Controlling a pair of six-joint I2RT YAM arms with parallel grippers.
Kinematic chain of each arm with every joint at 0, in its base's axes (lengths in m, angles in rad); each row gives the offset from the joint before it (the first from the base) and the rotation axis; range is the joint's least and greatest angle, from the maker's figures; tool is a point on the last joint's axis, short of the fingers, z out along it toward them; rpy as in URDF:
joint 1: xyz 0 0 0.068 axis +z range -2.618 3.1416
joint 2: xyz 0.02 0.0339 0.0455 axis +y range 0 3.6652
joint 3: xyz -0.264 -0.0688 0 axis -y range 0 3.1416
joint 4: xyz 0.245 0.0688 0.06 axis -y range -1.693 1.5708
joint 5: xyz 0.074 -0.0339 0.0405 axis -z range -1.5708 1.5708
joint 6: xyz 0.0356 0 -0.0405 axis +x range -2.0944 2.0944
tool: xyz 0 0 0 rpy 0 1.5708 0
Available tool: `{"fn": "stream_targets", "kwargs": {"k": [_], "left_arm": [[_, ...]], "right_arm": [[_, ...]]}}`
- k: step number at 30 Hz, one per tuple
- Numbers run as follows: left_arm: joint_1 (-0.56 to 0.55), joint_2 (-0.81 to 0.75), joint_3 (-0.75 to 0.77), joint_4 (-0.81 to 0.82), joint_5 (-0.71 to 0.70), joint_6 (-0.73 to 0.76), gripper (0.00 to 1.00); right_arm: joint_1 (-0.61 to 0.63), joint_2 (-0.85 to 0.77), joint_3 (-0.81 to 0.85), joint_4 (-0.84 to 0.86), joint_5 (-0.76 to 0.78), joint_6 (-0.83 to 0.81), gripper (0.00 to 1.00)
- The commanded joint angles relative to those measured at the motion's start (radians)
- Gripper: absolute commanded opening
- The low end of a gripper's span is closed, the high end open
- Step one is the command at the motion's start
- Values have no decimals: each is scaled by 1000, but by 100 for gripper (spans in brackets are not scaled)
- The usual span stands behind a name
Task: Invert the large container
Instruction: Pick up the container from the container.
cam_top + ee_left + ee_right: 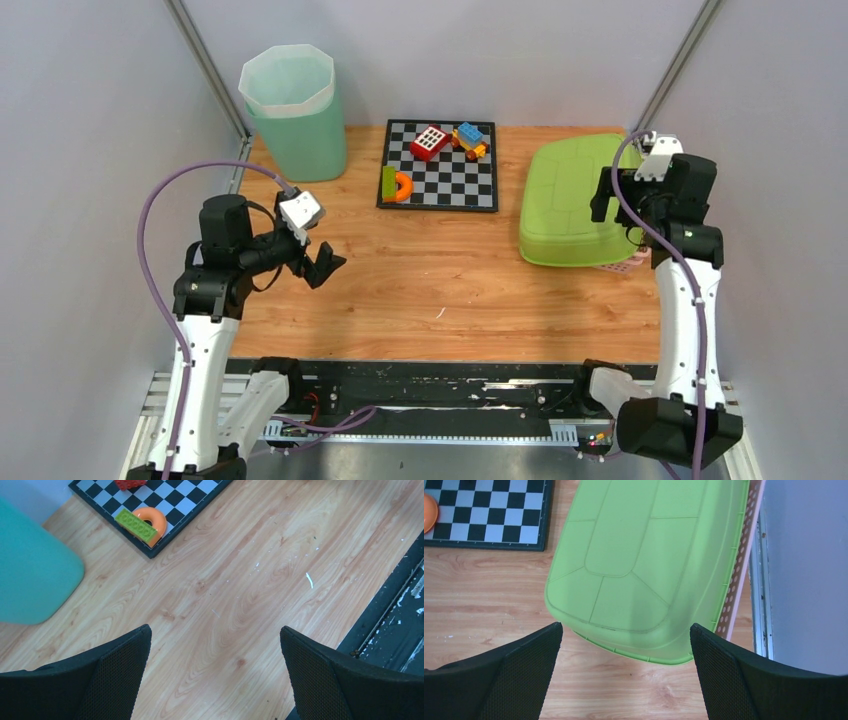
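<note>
Jaws spread, the right gripper [625, 626] hovers over the green container [639, 555], bottom-up at the right of the table [400, 290], and should lift straight clear without nudging it; the left gripper [215, 628], likewise spread, idles.

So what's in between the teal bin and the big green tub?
A checkerboard with toy blocks on it. The top view shows it between the teal bin and the green tub.
</note>
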Motion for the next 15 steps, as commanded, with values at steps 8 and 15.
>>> {"fn": "stream_targets", "kwargs": {"k": [8, 15], "left_arm": [[5, 19, -20, 28, 7, -7, 100], [5, 30, -24, 33, 6, -10, 100]], "right_arm": [[-267, 129, 105, -36, -205, 104, 97], [-419, 211, 105, -11, -365, 111, 89]]}}
